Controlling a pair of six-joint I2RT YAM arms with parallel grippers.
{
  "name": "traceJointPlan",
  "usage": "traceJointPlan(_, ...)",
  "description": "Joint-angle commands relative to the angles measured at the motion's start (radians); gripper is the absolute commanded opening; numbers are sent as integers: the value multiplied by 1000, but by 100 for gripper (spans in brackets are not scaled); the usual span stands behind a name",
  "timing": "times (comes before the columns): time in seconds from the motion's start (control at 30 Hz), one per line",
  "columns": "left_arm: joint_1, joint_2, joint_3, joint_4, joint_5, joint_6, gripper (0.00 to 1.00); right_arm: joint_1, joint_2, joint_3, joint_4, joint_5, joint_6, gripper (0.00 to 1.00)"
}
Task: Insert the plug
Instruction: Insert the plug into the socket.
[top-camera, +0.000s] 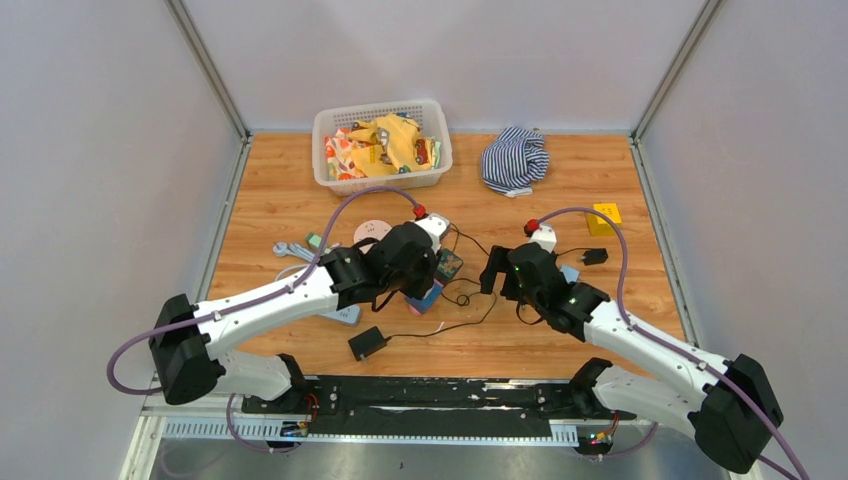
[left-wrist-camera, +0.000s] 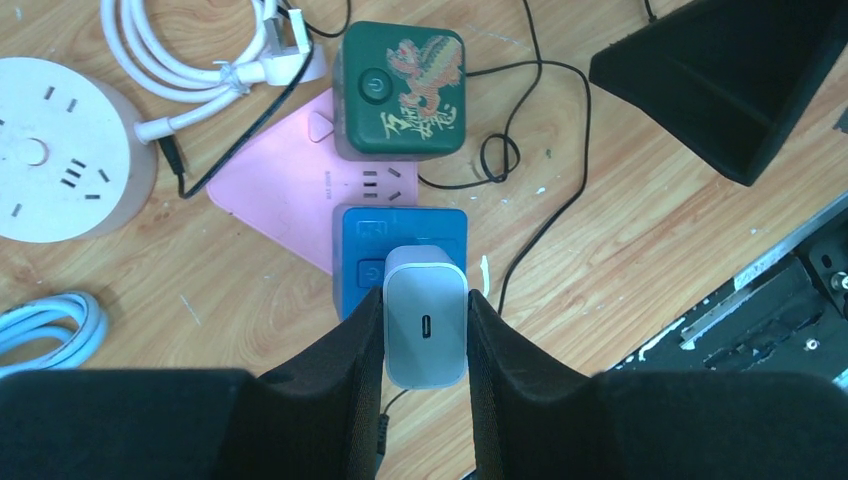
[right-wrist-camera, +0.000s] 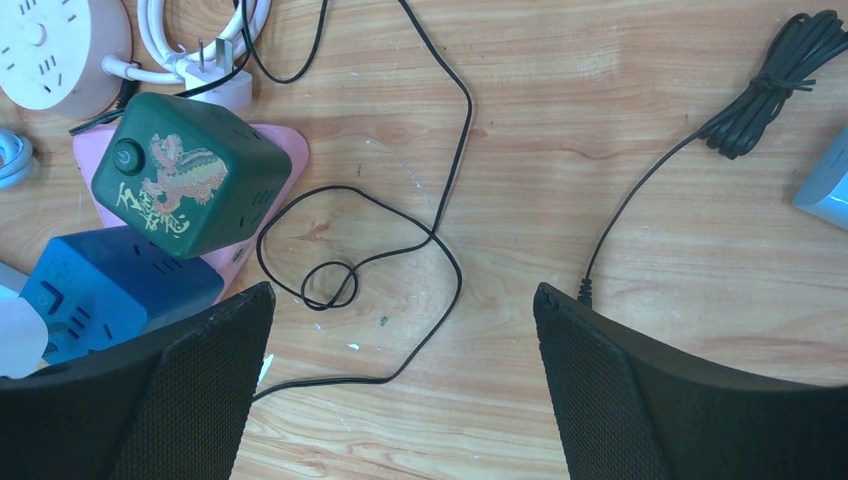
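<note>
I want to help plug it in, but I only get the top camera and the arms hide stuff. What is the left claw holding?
Observer: The left claw is shut on a white charger block with an oval port on its back.
Operator: What is it pointing at?
Observer: A blue socket cube sits right past the charger. I cannot tell if the prongs are in.
Operator: Is the right claw holding anything?
Observer: No. The right claw is wide open and empty, above a looped black cable.
</note>
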Motion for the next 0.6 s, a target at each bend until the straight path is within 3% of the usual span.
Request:
traceJointPlan(0.0,-34,26,42,14,-43,11,0,-15,-20,-24,-26,29,15,99)
traceJointPlan(0.57,-59,96,85,-29,-128,12,0,-23,-16,-41,-7,19,19,99)
